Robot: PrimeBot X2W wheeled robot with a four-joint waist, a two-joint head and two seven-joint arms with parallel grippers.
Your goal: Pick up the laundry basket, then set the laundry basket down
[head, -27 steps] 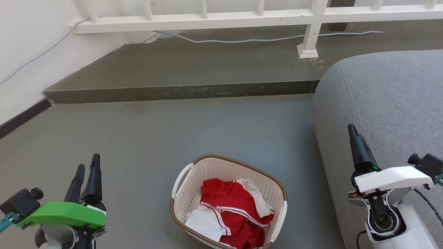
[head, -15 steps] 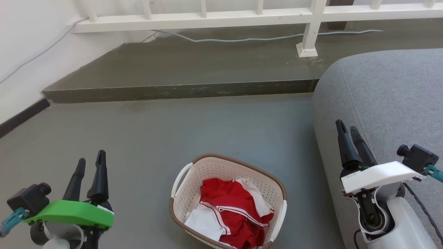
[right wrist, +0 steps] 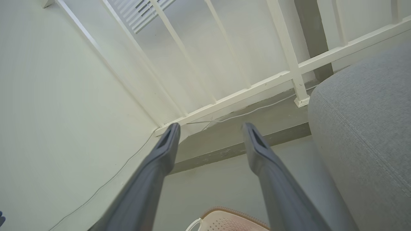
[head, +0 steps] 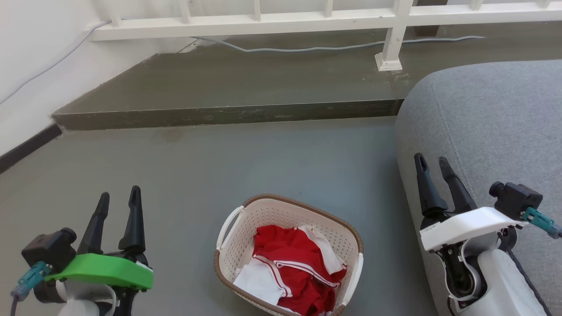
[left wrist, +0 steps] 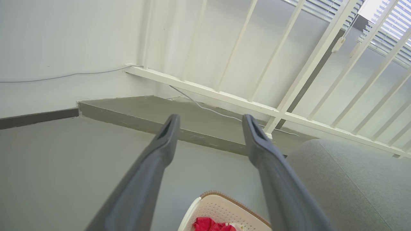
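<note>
The laundry basket [head: 272, 215], cream perforated plastic with a brown rim and white side handles, stands on the grey floor at the bottom middle of the head view, holding red-and-white clothes [head: 298, 267]. My left gripper [head: 119, 198] hovers open to the basket's left, nothing between its fingers. My right gripper [head: 432, 162] is open to the basket's right, in front of the sofa. The basket's far rim [left wrist: 224, 197] peeks in at the bottom of the left wrist view between the spread fingers, and the rim [right wrist: 231, 213] also shows low in the right wrist view.
A grey sofa [head: 491, 123] fills the right side, close to the right arm. A raised concrete step [head: 228, 115] crosses behind, with a white railing [head: 263, 19] and a cable [head: 307, 47] on it. A white wall [head: 26, 66] closes the left.
Both grippers have stayed open and moved inward toward the basket; the right one swung left and now shows both fingers apart. The basket has stayed put.
</note>
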